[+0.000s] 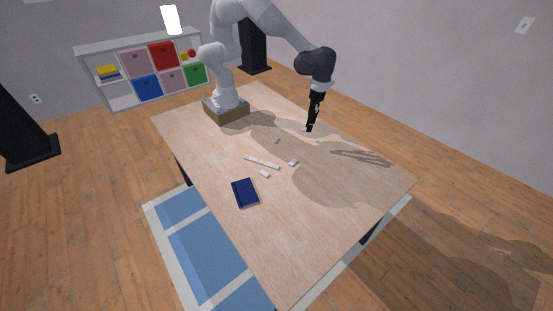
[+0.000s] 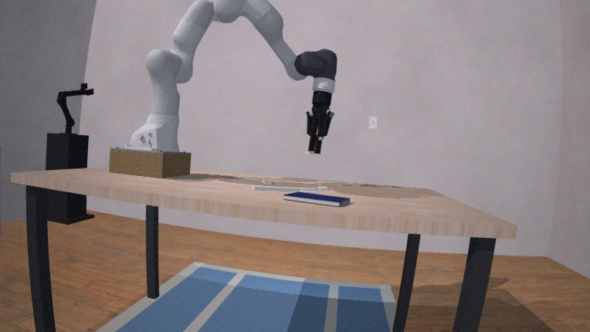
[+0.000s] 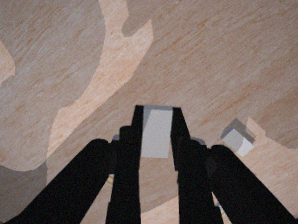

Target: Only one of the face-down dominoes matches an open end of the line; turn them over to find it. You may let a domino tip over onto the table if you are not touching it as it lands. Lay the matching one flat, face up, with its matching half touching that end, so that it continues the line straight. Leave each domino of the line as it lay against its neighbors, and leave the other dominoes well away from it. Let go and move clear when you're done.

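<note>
Domino (image 3: 157,132) clamped in hand (image 2: 314,151) above table (image 2: 231,206), long axis apparently level, fingers pointing down.

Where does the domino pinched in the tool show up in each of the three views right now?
Top: the held domino shows as a pale sliver at the tool tip, right of centre, above the table.
Exterior: a pale sliver at the tool tip, high above the table.
Wrist: a pale slab between the two dark fingers, centre frame.
Shared landmark: the tool's black fingers.
</note>
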